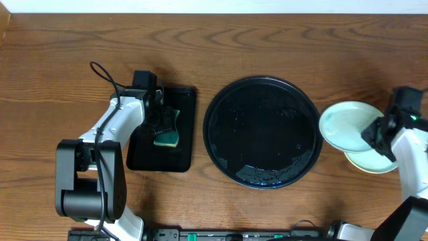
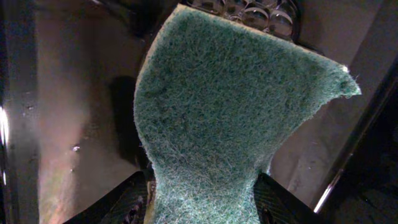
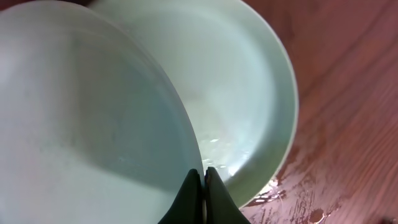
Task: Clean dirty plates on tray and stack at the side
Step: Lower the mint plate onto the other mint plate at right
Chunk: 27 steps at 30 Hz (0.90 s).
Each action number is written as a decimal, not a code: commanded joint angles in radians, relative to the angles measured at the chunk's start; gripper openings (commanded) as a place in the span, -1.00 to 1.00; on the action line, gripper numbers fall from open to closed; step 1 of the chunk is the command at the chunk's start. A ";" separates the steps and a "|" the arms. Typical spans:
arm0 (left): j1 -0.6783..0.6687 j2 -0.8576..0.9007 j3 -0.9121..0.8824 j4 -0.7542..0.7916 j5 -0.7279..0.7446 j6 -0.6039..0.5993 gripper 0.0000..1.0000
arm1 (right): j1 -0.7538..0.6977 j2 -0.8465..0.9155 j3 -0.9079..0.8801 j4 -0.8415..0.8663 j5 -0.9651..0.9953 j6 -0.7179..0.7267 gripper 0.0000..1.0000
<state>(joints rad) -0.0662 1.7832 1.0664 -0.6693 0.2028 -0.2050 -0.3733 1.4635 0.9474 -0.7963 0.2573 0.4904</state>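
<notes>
The large round black tray (image 1: 262,131) sits mid-table, wet, with no plates on it. My right gripper (image 1: 378,134) is shut on the rim of a pale mint plate (image 1: 344,126) and holds it tilted over the plate right of the tray (image 1: 371,163). In the right wrist view the held plate (image 3: 81,112) fills the left, my fingers (image 3: 203,180) pinch its edge, and the plate below (image 3: 249,93) is wet. My left gripper (image 1: 162,124) holds a green sponge (image 1: 167,132); the sponge (image 2: 230,112) is squeezed between the fingers (image 2: 202,199).
A smaller rectangular black tray (image 1: 162,158) lies left of the round tray, under the sponge and left gripper. Water drops wet the wooden table (image 3: 348,143) beside the lower plate.
</notes>
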 commanded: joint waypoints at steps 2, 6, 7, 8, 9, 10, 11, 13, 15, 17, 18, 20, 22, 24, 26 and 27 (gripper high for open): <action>0.004 0.010 -0.012 0.000 -0.021 0.010 0.13 | -0.072 -0.003 -0.041 0.019 -0.039 0.018 -0.93; 0.004 0.010 -0.012 0.000 -0.021 0.010 0.13 | -0.105 -0.003 -0.055 0.020 -0.038 0.018 -0.35; 0.004 0.010 -0.012 0.000 -0.021 0.010 0.12 | -0.108 -0.003 -0.055 0.021 -0.038 0.018 -0.35; 0.004 0.010 -0.012 0.000 -0.021 0.010 0.13 | -0.111 -0.003 -0.055 0.023 -0.039 0.019 -0.36; 0.004 0.010 -0.012 0.000 -0.021 0.010 0.13 | -0.111 -0.003 -0.055 0.027 -0.042 0.018 -0.35; 0.004 0.010 -0.012 0.000 -0.021 0.010 0.13 | -0.111 -0.003 -0.055 0.031 -0.049 0.019 -0.35; 0.004 0.010 -0.012 0.000 -0.021 0.010 0.13 | -0.111 -0.003 -0.055 0.036 -0.060 0.018 -0.35; 0.004 0.010 -0.012 0.000 -0.021 0.010 0.12 | -0.111 -0.003 -0.055 0.051 -0.102 0.018 -0.32; 0.004 0.010 -0.012 0.000 -0.021 0.010 0.13 | -0.111 -0.003 -0.056 0.071 -0.166 0.017 -0.30; 0.004 0.010 -0.012 0.000 -0.021 0.010 0.12 | -0.109 -0.003 -0.056 0.098 -0.267 -0.009 -0.37; 0.004 0.010 -0.012 0.000 -0.021 0.010 0.12 | -0.106 -0.003 -0.056 0.109 -0.297 -0.032 -0.38; 0.004 0.010 -0.012 0.000 -0.021 0.010 0.12 | -0.099 -0.003 -0.058 0.124 -0.315 -0.054 -0.46; 0.004 0.010 -0.012 0.000 -0.021 0.010 0.12 | -0.093 -0.003 -0.060 0.132 -0.312 -0.072 -0.69; 0.004 0.010 -0.012 0.000 -0.021 0.010 0.13 | -0.092 -0.003 -0.066 0.132 -0.272 -0.077 -0.98; 0.004 0.010 -0.012 0.000 -0.021 0.010 0.13 | -0.092 -0.003 -0.075 0.139 -0.247 -0.076 -0.98; 0.004 0.010 -0.012 0.000 -0.021 0.010 0.13 | -0.092 -0.003 -0.080 0.143 -0.238 -0.076 -0.98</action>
<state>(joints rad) -0.0662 1.7832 1.0664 -0.6693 0.2028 -0.2050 -0.4702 1.4635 0.8906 -0.6609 -0.0128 0.4351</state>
